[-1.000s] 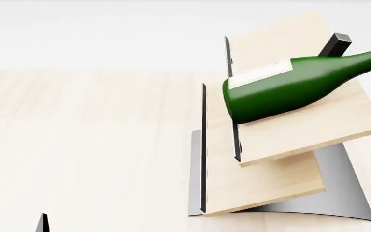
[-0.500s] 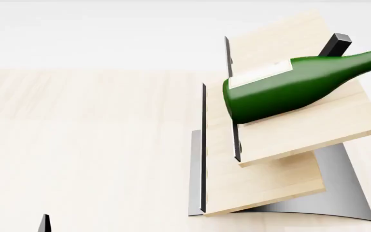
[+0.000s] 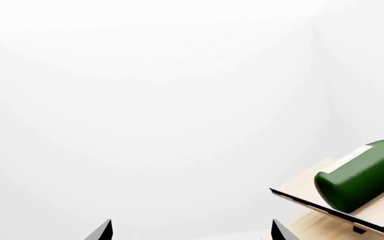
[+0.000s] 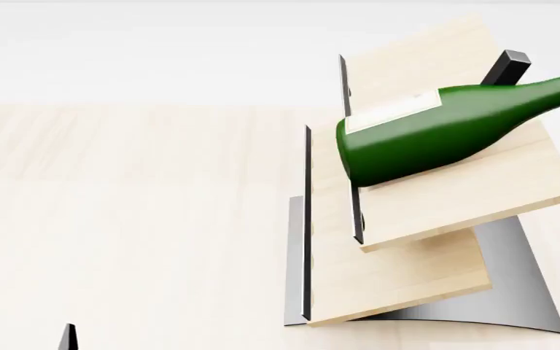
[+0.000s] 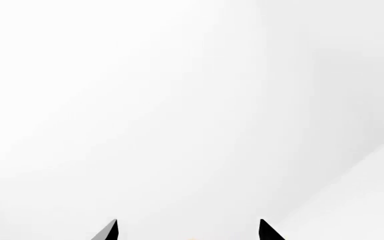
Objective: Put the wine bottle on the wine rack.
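Black tips of the left gripper (image 3: 190,231) and right gripper (image 5: 188,230) stand spread wide, fingers (image 3: 102,231) holding nothing. Beyond, on the pale wooden worktop (image 4: 125,219), the wine rack (image 4: 397,281) sits. Its upper tilted board carries the green wine bottle (image 4: 436,135), lying on its side, base against the dark metal edge.
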`<state>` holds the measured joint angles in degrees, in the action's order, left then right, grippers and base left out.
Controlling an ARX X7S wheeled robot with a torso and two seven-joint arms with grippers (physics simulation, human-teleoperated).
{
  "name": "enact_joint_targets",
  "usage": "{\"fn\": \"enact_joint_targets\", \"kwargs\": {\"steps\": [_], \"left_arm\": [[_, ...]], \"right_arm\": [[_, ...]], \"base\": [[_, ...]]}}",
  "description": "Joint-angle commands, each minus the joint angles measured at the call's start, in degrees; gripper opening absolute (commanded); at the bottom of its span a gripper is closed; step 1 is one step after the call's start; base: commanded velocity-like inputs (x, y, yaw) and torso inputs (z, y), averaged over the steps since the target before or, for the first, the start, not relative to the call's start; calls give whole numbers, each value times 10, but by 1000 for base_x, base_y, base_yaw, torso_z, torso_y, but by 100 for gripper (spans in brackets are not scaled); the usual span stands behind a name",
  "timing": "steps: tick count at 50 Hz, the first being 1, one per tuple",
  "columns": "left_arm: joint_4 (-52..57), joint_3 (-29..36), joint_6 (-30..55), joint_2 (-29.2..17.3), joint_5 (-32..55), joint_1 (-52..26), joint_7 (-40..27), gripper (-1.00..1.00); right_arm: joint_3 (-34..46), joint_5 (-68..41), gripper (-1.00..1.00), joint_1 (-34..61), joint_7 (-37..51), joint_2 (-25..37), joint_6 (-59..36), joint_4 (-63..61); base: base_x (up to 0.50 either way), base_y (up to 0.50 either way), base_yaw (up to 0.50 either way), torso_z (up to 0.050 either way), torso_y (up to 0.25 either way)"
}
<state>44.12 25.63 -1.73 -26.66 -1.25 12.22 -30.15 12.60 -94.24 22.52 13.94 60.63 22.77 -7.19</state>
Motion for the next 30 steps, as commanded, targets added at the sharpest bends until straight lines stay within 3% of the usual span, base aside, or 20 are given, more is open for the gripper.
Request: {"fn": "enact_joint_targets", "kwargs": {"steps": [1,9,14,25,30], "left_arm": [[3,3,2,-1,-2,0,0,100],[3,3,0,-2,-2,1,-2,100],[1,6,-1,-2,-4,1,-2,100],[2,6,-2,-3,-4,2,-4,100],[-1,7,-5,-3,-4,2,-5,100]], "right_arm": [[-29,99,100,-75,64,43,69,-89],[-109,137,100,-176,109,98,131,-171],[-240,146,100,-306,125,123,165,-235],[-507,167,100,-453,134,64,88,-349],[-573,167,100,-475,136,40,62,-383]], "base": [[0,0,0,0,0],[0,0,0,0,0],[0,0,0,0,0],[0,0,0,0,0],[0,0,0,0,0]]}}
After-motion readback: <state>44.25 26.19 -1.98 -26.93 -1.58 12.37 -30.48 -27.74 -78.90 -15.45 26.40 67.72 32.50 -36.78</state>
